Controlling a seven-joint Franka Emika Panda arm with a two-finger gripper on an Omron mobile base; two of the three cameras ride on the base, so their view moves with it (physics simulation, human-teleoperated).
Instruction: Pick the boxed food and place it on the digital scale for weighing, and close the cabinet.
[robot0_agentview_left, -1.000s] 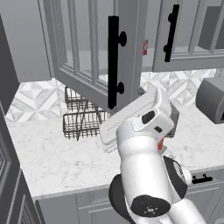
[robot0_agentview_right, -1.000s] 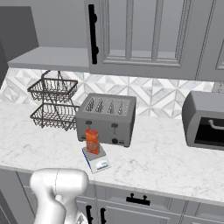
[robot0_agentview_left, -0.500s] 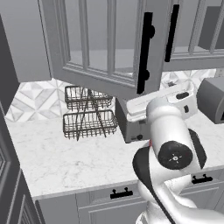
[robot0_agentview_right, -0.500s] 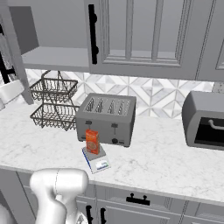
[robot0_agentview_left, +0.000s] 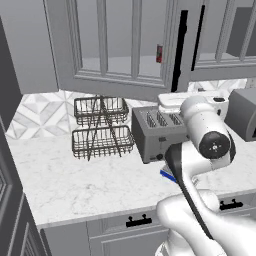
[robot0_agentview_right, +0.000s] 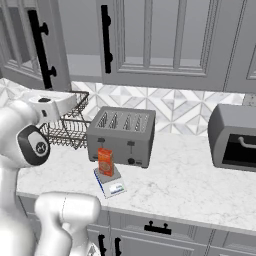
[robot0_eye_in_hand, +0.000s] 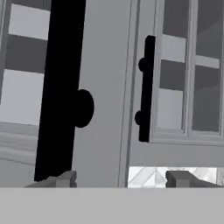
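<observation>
1. With box (robot0_agentview_right: 105, 161) already upright on scale (robot0_agentview_right: 110, 182), just in front of toaster (robot0_agentview_right: 121, 136) on near part of counter (robot0_agentview_right: 190, 185), weighing step judged done; cabinet (robot0_agentview_left: 122, 47) closing remains.
2. Cabinet door (robot0_agentview_left: 115, 50) swung out over counter, not flush with neighbouring door; long vertical black handle (robot0_agentview_left: 178, 50) at its free right edge, seen from left base camera. Judged partly open, nearing shut.
3. Key relation: door lies directly ahead of gripper (robot0_eye_in_hand: 118, 179), very near. Handle (robot0_eye_in_hand: 61, 87) runs vertical, long axis up-down, slightly left of gripper centreline in hand camera. Second handle (robot0_eye_in_hand: 146, 89), on neighbouring door, sits further back and to the right.
4. Fingertips (robot0_eye_in_hand: 59, 179) spread apart, nothing between them; gripper released and empty. Left fingertip shows just below bottom end of near handle; contact with door or handle not resolvable.
5. Hand itself raised at level of cabinet's lower edge, above toaster and wire baskets (robot0_agentview_left: 100, 127); well apart from box and scale below.
6. Judgement: coming move calls for push away from robot toward wall, against door face or handle, until door edge meets neighbouring door.
7. Risk noted: fingertip snagging on handle standoff (robot0_eye_in_hand: 83, 108) during push.
</observation>
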